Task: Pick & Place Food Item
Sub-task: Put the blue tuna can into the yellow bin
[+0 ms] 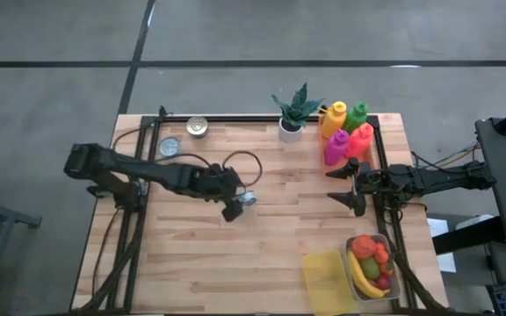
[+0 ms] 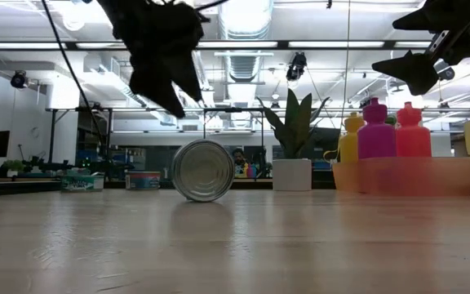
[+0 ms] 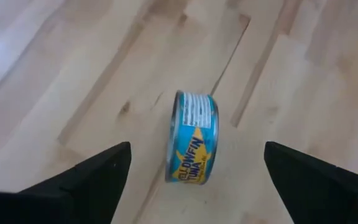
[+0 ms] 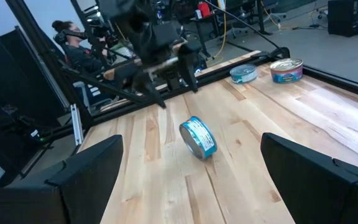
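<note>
Wooden table point(image 1: 235, 254) lay under a lab room with ceiling lights. Tuna can point(image 1: 248, 198) stood on its rim at frame centre, free of the left gripper point(image 1: 238, 204), whose fingers were spread above it. Right gripper point(image 1: 348, 186) hung open at right-centre. 2 cans point(image 1: 184, 137) sat upper left; bottles point(image 1: 346, 132) upper right.

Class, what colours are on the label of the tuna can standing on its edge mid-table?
Blue with yellow lettering on the can; clearest in the left wrist view.
</note>
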Robot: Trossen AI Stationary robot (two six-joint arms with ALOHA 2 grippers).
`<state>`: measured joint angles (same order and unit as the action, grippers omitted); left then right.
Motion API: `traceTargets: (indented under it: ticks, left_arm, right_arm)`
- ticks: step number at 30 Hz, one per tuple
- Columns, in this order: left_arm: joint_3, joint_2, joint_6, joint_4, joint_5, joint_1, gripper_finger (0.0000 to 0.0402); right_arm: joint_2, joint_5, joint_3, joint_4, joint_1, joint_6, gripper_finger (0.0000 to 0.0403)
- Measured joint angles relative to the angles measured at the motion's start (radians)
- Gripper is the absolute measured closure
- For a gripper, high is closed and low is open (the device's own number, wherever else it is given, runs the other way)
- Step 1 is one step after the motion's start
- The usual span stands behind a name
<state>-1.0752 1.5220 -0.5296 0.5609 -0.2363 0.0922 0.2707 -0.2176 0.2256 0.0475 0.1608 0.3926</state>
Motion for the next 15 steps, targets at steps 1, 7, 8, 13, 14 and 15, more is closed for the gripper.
traceTargets:
  ticks: [1, 7, 8, 13, 14, 15]
  left_arm:
    - [0.000, 0.015, 0.003, -0.005, -0.001, 0.003, 0.0025]
    - [0.000, 0.080, 0.011, -0.035, -0.008, 0.005, 0.0025]
    - [0.000, 0.087, 0.018, -0.045, -0.013, 0.003, 0.0025]
    - [0.000, 0.111, 0.074, -0.073, -0.058, 0.002, 0.0025]
    - [0.000, 0.114, 0.083, -0.078, -0.060, 0.002, 0.0025]
    - [0.000, 0.117, 0.091, -0.082, -0.060, 0.002, 0.0025]
  right_arm:
    - [0.000, 0.000, 0.000, 0.000, 0.000, 0.000, 0.0024]
    - [0.000, 0.000, 0.000, 0.000, 0.000, 0.000, 0.0024]
    - [0.000, 0.000, 0.000, 0.000, 0.000, 0.000, 0.0024]
    - [0.000, 0.000, 0.000, 0.000, 0.000, 0.000, 0.0024]
    - [0.000, 0.000, 0.000, 0.000, 0.000, 0.000, 0.0024]
    - [0.000, 0.000, 0.000, 0.000, 0.000, 0.000, 0.0024]
